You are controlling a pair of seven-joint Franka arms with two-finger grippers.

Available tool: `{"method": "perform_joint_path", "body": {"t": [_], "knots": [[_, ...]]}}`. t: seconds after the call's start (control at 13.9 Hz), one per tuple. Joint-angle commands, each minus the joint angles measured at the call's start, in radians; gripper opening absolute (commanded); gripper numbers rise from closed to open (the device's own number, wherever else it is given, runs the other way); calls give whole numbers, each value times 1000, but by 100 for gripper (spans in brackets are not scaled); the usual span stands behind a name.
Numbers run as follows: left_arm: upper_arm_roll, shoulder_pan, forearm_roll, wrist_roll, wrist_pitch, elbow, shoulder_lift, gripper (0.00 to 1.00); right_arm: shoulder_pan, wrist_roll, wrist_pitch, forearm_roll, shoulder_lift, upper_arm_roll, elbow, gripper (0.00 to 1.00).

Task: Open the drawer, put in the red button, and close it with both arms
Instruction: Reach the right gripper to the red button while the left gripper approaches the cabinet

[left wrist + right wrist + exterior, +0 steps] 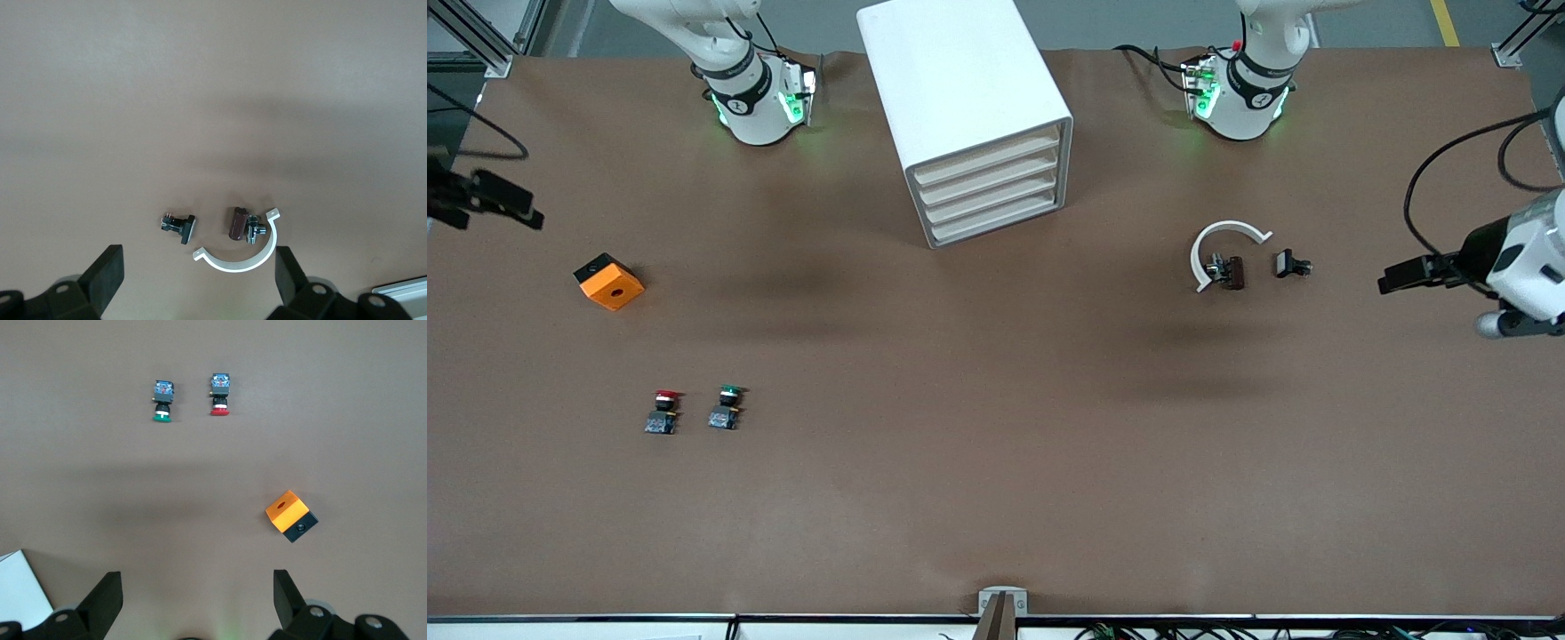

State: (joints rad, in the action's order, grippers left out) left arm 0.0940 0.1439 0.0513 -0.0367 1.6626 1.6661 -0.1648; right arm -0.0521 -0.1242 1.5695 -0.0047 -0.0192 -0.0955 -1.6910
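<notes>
Cabinet [967, 107]: white box at 12 o'clock on the brown table [996, 498]; all four drawers shut, including the top drawer [990, 161].
Red button [663, 412]: lying on the table at 8 o'clock, just beside the green button [726, 408], toward the right arm's end.
Orange box [609, 282]: at 9 o'clock, farther from the front camera than the buttons.
White half-ring [1221, 248]: at 3 o'clock, around a small brown part [1227, 271]; a black clip [1289, 264] beside it.
Left gripper [1405, 275]: fingers spread wide, nothing held, hanging over the table's edge at 3 o'clock.
Right gripper [494, 203]: fingers apart, nothing held, over the edge at 9 o'clock.
</notes>
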Motion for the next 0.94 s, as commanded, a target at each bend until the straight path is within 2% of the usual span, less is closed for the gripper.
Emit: {"method": "perform_joint_path", "body": {"t": [0.0,0.29,0.5,0.86], "knots": [[7,-7,13,-5,32,-16,-60,100,-14,-15,-14,-6,73,-3,60,100],[15,-30,15,-15,94,-17,-134,100,-48,-14,18,3,114,-3,60,100],[20,-64,34,-87,117,-20,-177,100,-23,73,35,26,134,2,51,100],[21,-200,132,-487,115,-41,-245,100,17,115,311,32,228,5,-72,100]]}}
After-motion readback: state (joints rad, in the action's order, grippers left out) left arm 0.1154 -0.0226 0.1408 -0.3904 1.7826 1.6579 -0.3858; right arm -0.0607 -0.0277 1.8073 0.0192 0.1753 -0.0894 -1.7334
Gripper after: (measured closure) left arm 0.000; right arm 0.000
